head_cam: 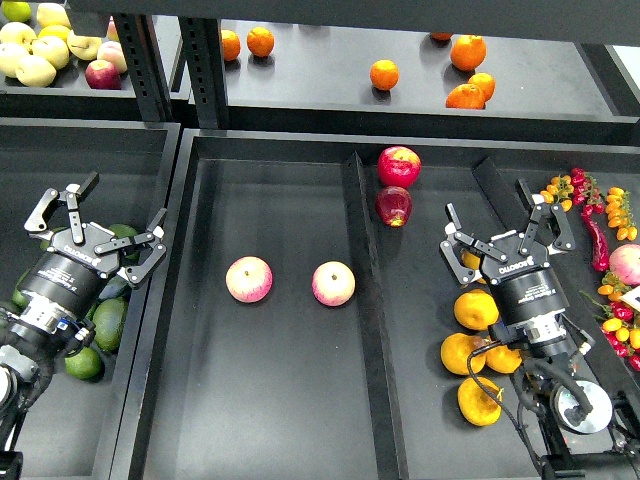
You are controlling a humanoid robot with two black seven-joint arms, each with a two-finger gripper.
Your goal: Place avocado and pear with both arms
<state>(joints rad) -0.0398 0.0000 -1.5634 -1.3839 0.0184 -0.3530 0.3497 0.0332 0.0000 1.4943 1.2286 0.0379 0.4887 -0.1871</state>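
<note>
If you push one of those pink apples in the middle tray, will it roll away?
Probably. The left pink apple looks round and sits loose on the flat black tray, with nothing touching it, so a nudge would likely send it rolling. Its skin looks smooth and shiny, so it may be a little slippery. It looks firm, not squashy.

Two pink apples (249, 279) lie apart in the middle tray (200, 400); two red apples (398, 166) touch right of its divider; oranges (384, 74) dot the shelf (320, 70).

Middle tray (200, 400) lies mostly bare around two pink apples (249, 279); its divider wall (365, 300) bounds the right.
</note>
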